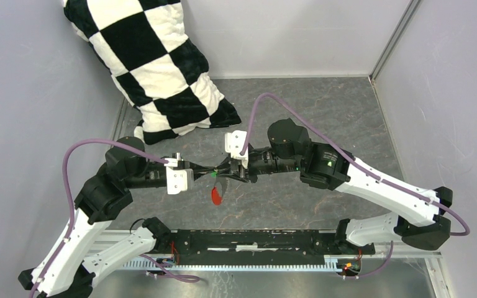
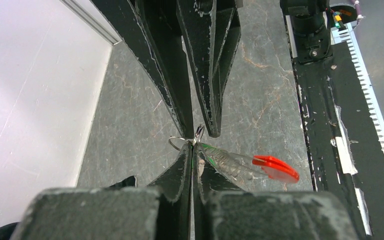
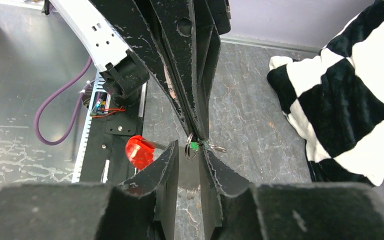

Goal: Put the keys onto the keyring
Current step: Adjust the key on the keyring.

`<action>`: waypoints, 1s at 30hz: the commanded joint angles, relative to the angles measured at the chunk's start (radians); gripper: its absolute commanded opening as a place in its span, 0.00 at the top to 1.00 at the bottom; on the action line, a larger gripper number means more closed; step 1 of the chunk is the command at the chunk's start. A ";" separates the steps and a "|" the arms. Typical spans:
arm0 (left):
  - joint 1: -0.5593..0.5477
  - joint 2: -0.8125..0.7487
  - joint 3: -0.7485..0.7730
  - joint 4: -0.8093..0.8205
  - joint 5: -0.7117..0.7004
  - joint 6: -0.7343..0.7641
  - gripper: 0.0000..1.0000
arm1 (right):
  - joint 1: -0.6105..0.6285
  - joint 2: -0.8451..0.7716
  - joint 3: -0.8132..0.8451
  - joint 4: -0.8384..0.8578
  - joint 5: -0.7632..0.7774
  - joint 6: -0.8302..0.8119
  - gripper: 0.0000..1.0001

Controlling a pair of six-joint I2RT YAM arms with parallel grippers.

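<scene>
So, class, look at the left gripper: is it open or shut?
Shut. In the left wrist view the left gripper has its fingers pressed together, no gap between them.

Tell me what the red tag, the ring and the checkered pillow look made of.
Red tag: likely plastic, glossy and uniformly coloured. Ring: thin silvery metal, judging by its glints. Pillow: plush fabric, matte and quilted-looking.

Left gripper (image 2: 192,150) pinched tight, tip-to-tip with the slightly parted right gripper (image 3: 192,150).
</scene>
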 commanded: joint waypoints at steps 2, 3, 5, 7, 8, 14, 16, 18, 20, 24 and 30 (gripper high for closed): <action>-0.001 0.002 0.022 0.019 0.047 0.034 0.98 | 0.004 0.014 0.036 0.054 0.008 0.000 0.76; -0.001 0.002 0.022 0.019 0.050 0.035 0.98 | 0.004 0.017 0.038 0.056 0.010 0.002 0.79; -0.001 0.003 0.021 0.018 0.056 0.034 0.98 | 0.005 0.024 0.041 0.057 0.017 0.004 0.85; -0.002 0.002 0.018 0.010 0.064 0.036 0.98 | 0.004 0.023 0.037 0.061 0.024 0.004 0.94; -0.001 0.000 0.016 0.002 0.071 0.041 0.98 | 0.005 0.020 0.034 0.069 0.030 0.004 0.98; -0.001 -0.026 -0.001 0.008 0.056 -0.011 0.65 | 0.002 -0.057 -0.056 0.186 0.046 0.020 0.99; -0.001 -0.037 -0.004 0.008 0.028 -0.035 0.52 | 0.000 -0.102 -0.122 0.266 0.027 0.032 0.99; -0.001 -0.049 -0.007 -0.005 0.029 -0.023 0.50 | -0.005 -0.137 -0.176 0.348 0.002 0.054 0.99; -0.002 -0.057 -0.015 -0.002 0.032 -0.030 0.50 | -0.009 -0.159 -0.219 0.417 -0.017 0.078 0.99; -0.002 -0.065 -0.031 0.031 0.032 -0.058 0.54 | -0.017 -0.212 -0.340 0.617 -0.043 0.152 0.99; -0.001 -0.086 -0.083 0.189 0.033 -0.140 0.60 | -0.018 -0.229 -0.452 0.832 -0.066 0.252 0.99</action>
